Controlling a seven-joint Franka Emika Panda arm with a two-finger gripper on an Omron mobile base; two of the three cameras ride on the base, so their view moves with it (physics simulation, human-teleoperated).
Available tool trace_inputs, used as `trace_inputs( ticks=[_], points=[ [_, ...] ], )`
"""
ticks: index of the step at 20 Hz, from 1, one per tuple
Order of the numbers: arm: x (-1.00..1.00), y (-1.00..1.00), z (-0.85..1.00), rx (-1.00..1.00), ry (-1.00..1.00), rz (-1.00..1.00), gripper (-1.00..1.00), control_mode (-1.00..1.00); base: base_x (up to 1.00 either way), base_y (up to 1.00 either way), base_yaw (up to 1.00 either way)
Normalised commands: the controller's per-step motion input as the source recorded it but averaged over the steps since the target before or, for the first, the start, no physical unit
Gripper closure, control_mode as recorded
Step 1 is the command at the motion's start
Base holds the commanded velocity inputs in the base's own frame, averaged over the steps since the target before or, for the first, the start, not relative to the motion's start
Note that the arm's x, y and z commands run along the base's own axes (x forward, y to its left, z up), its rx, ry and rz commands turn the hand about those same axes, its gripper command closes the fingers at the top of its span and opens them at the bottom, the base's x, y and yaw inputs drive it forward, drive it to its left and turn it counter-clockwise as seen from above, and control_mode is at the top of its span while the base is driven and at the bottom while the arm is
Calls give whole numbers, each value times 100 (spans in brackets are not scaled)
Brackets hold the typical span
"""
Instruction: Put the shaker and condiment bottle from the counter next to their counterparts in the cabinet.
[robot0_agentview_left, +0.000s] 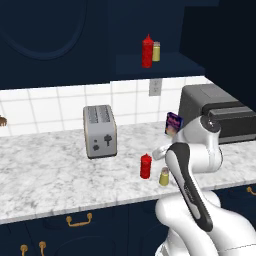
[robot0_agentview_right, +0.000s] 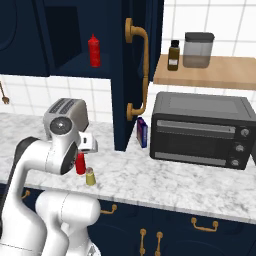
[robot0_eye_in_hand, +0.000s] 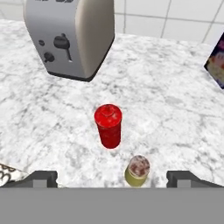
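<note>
Table: the white-and-grey marbled table (robot0_agentview_left: 50, 175) carries both things of the task, standing near its front edge, in front of the toaster (robot0_agentview_left: 100, 131).
Cabinet: the navy cabinet (robot0_agentview_left: 160, 65) hangs above and behind, door open; on its shelf stand the counterparts, a red twin bottle (robot0_agentview_left: 147, 51) and a pale yellow shaker (robot0_agentview_left: 156, 51), side by side.
Condiment bottle: the condiment bottle (robot0_eye_in_hand: 108, 126) stands upright, long axis vertical, its nozzle pointing up at the hand camera; it lies a little farther from the fingers than the shaker.
Shaker: the shaker (robot0_eye_in_hand: 138, 171) stands upright just beside the bottle, apart from it; in the hand view it sits low in the frame, between the two fingertips and a little toward the right one.
Fingers: the fingers (robot0_eye_in_hand: 112, 178) are spread wide and hold nothing, hovering above both things and looking down on their caps.
Deciding relation: the shaker is the nearer thing and almost in line with the gap, so a mostly straight descent should bring the fingertips to either side of it.
Risk: the bottle close by could be nudged by a finger on the way down.
</note>
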Motion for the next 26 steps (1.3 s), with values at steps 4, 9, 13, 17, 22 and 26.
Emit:
trace_inputs(
  ticks=[4, 9, 13, 17, 22, 26],
  points=[
    [22, 7, -43, 0, -5, 0, -100, -100, 0, 0, 0],
    [19, 2, -52, 0, -6, 1, -100, -100, 0, 0, 0],
    [14, 6, -47, 0, -6, 2, -100, -100, 0, 0, 0],
    [19, 9, -42, 0, -2, 4, -100, -100, 0, 0, 0],
    [20, 11, -51, 0, 0, 5, -100, -100, 0, 0, 0],
    [9, 7, -60, 0, -2, 4, -100, -100, 0, 0, 0]
  ],
)
